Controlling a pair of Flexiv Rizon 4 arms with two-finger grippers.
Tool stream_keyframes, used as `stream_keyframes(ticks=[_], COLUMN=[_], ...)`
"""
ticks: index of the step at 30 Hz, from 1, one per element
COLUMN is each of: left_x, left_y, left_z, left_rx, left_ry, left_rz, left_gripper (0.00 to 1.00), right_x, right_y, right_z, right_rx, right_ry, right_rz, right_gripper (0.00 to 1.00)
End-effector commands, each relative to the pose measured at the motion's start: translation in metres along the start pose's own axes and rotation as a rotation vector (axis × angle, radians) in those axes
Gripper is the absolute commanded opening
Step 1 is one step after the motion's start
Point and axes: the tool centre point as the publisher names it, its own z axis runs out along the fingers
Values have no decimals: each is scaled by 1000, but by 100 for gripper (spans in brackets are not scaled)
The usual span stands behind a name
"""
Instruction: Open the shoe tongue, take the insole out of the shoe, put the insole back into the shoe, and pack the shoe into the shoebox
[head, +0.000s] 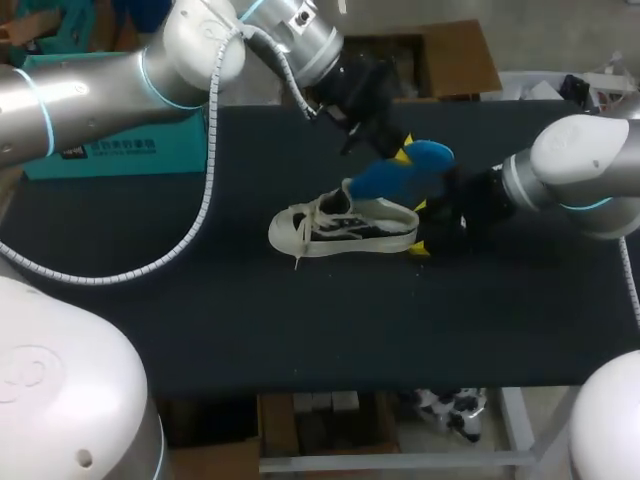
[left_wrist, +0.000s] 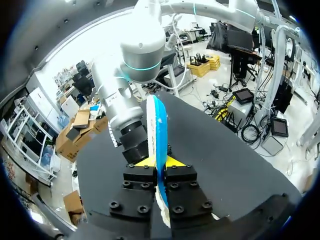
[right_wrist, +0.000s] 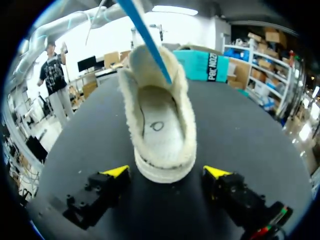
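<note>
A cream and black sneaker (head: 340, 228) lies on its sole in the middle of the black table, toe pointing left. Above its opening a blue insole (head: 400, 170) slants upward, its lower end at the shoe's mouth. My left gripper (head: 392, 148) is shut on the insole's upper part; the left wrist view shows the insole (left_wrist: 159, 125) edge-on between the yellow tips of that gripper (left_wrist: 159, 162). My right gripper (head: 422, 228) stands wide open behind the heel. In the right wrist view the shoe (right_wrist: 160, 130) sits ahead of the right gripper (right_wrist: 166, 172), its heel between the fingers and untouched, and the insole (right_wrist: 145, 35) rises over it.
A teal shoebox (head: 120, 150) stands at the table's back left, also seen beyond the shoe as the teal box (right_wrist: 202, 65). The black table top (head: 300, 330) stretches bare in front of the shoe.
</note>
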Motion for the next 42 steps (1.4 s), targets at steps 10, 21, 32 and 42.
stream_keyframes(ticks=[10,21,32,42], left_x=[-12,-10,-6,25], left_y=[-32,-54,-53,-33], left_z=[-40,-88,-98,-123], left_rx=[228,339,325,364], left_ry=[-20,-109,-90,-237], left_rz=[123,196,188,209], left_gripper=[0,0,0,0], right_x=[1,-15,-34,-46], right_y=[17,39,69,87], right_z=[-77,-117,-123,-112], right_rx=[191,307,440,514], right_ry=[-22,-12,41,85], right_rz=[-28,-88,-126,-154], right_gripper=[100,100,100,100])
